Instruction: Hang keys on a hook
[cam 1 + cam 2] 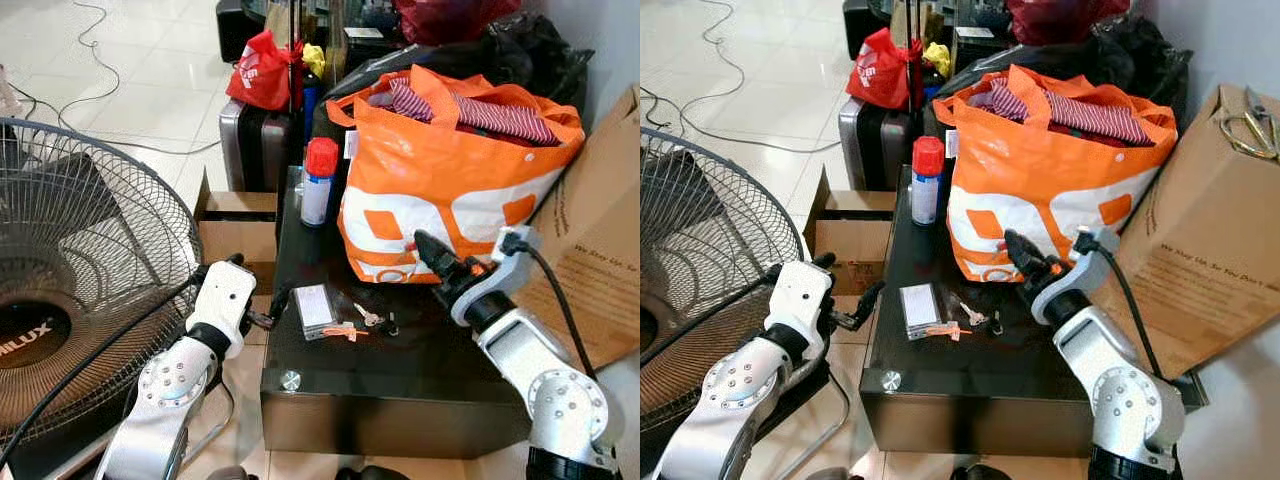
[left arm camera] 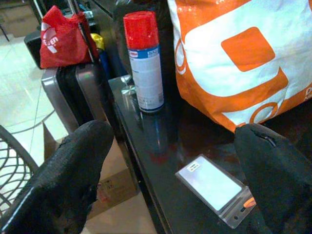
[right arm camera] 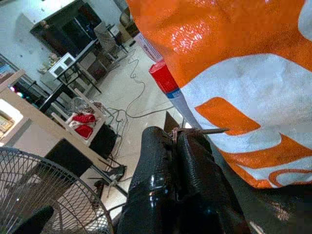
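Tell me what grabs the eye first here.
A big orange bag stuffed with striped cloth stands at the back of the dark table, with a red-capped spray can to its left. In front lie the keys and a clear card holder. A large fan stands at the left.

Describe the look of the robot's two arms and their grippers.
Both arms are silver metal with round bolted joint housings and white wrist blocks. Left gripper and right gripper have long black jaws with textured rubbery covering. A black cable loops into the right wrist; another runs along the left arm.
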Robot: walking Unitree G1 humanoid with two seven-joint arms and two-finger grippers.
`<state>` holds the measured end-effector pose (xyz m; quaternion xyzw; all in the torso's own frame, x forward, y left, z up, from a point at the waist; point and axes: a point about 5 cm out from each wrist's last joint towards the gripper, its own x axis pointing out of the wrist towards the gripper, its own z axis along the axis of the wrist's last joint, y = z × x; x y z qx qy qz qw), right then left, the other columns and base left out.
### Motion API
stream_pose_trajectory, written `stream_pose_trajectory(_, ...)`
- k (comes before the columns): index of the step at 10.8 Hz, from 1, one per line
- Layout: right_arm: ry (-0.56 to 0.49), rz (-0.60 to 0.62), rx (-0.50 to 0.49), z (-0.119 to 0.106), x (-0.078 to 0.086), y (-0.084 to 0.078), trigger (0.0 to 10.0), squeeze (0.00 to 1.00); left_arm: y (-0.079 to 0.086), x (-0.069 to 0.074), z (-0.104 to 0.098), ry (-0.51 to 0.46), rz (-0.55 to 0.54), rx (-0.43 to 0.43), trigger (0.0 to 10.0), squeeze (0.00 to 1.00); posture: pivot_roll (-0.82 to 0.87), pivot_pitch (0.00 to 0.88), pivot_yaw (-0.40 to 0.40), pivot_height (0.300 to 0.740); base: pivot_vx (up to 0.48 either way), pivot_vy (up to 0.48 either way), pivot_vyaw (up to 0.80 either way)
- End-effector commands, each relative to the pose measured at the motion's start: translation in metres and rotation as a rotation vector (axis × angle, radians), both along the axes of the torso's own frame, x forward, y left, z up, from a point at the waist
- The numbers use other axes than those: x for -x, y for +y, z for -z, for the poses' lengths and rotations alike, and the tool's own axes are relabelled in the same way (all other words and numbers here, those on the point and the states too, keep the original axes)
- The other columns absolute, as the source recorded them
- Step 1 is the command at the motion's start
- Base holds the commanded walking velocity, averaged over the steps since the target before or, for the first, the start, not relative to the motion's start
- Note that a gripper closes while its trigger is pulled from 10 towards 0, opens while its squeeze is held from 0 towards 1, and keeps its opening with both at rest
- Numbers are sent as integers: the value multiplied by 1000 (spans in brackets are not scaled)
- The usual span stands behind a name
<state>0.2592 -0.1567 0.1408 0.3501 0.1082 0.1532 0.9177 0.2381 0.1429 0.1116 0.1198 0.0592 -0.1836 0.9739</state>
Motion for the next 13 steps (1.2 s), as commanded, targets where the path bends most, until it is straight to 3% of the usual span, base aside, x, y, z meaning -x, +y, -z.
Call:
stream_pose_trajectory(1, -4, 14, -19, -6, 0, -4, 0, 0, -3, 0, -5, -18, 6, 0, 10000, 0, 44, 0, -95, 740, 0, 0, 0)
stream_pose_trajectory(3, -8, 3, -27, -11, 2, -2, 0, 0, -3, 0, -5, -14, 9, 0, 10000, 0, 40, 0, -91, 740, 0, 0, 0)
stream_pose_trajectory(4, -18, -28, 97, -11, 2, -2, 0, 0, -3, -1, -6, -15, 11, 1, 10000, 0, 40, 0, -90, 740, 0, 0, 0)
stream_pose_trajectory(5, -45, -154, 602, 2, 3, 0, 0, 0, -4, -1, -6, -15, 17, -8, 10000, 0, 35, 0, -82, 740, 0, 0, 0)
stream_pose_trajectory(6, -57, -239, 813, 12, 5, 1, 0, 0, -4, -2, -5, -15, 22, -11, 10000, 0, 31, 0, -79, 740, 0, 0, 0)
stream_pose_trajectory(7, 30, -268, 861, 30, 2, -2, 0, 0, -6, -3, -5, -17, 33, -12, 10000, 0, 35, 0, -82, 740, 0, 0, 0)
stream_pose_trajectory(8, 15, -368, 973, 41, 6, -1, 0, 0, -6, -3, -6, -19, 36, -14, 10000, 0, 40, 0, -85, 740, 0, 0, 0)
stream_pose_trajectory(10, 45, -423, 971, 52, 9, -1, 0, 0, -6, -1, -5, -16, 37, -19, 10000, 0, 46, 0, -95, 740, 0, 0, 0)
stream_pose_trajectory(11, 111, -373, 1004, 60, 6, -7, 0, 0, -6, 0, -4, -12, 37, -21, 10000, 0, 44, 0, -97, 740, 0, 0, 0)
stream_pose_trajectory(12, 81, -443, 1245, 72, 8, -19, 0, 0, -7, 0, -3, -8, 39, -25, 10000, 0, 45, 0, -97, 740, 0, 0, 0)
stream_pose_trajectory(13, 87, -463, 921, 64, 13, 2, 0, 0, -8, 0, -3, -5, 47, -26, 10000, 0, 39, 0, -96, 740, 0, 0, 0)
